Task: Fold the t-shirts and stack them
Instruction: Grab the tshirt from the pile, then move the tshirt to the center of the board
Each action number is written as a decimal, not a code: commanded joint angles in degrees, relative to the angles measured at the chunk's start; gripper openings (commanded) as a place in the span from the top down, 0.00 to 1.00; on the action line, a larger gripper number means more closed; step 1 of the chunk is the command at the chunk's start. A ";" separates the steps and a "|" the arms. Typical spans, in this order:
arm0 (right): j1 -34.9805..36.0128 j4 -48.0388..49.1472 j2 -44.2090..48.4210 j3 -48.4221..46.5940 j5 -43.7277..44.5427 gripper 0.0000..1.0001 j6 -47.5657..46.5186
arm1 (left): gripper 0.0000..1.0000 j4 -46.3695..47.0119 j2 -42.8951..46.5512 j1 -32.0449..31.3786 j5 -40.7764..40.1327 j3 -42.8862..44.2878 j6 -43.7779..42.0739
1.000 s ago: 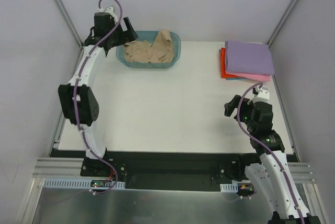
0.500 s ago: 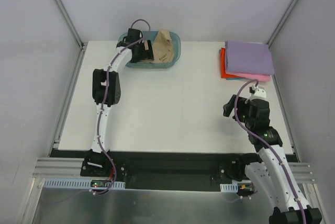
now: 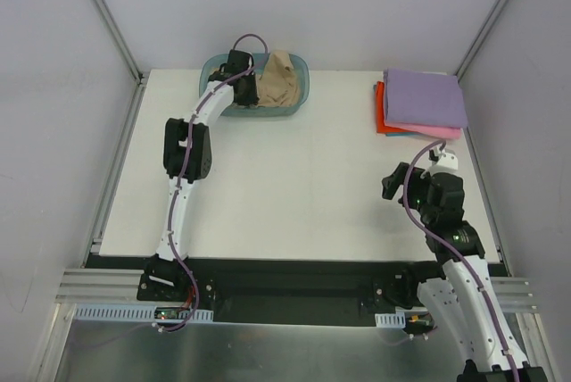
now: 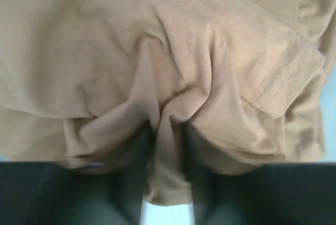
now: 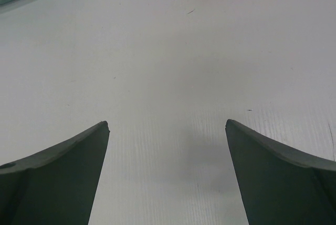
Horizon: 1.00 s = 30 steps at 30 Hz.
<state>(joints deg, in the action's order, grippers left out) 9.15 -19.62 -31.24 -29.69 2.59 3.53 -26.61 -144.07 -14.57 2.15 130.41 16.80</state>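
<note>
White bench [image 3: 294, 177]; teal tub [image 3: 302, 87] on far edge, left of centre; folded t-shirt stack [image 3: 424, 101] at far right corner, lilac on top, pink and red-orange beneath; tub and stack well apart.

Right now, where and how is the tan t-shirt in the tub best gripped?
Pinch a raised fold of the crumpled tan t-shirt from straight above: the tub walls block the sides. The left claw has such a ridge between its fingers.

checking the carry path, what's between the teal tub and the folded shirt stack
Nothing: in the top view, the white table between the teal tub and the folded stack is bare.
</note>
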 commanded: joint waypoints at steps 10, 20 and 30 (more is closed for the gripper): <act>0.26 1.07 4.08 -1.51 -4.96 0.03 -1.77 | 1.00 -0.37 13.27 -0.72 10.42 6.52 -3.17; 0.26 0.72 5.05 -1.60 -4.96 0.03 -1.07 | 1.00 -0.28 37.97 -7.83 8.13 7.05 -6.51; 0.26 0.46 7.95 -0.98 -2.94 0.03 -0.63 | 1.00 0.86 54.06 -25.59 7.95 4.95 -12.58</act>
<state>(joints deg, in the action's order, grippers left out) 9.15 -20.21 -24.16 -29.69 -1.15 2.72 -26.79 -92.09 -37.78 9.28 136.53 6.74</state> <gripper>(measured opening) 0.969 0.022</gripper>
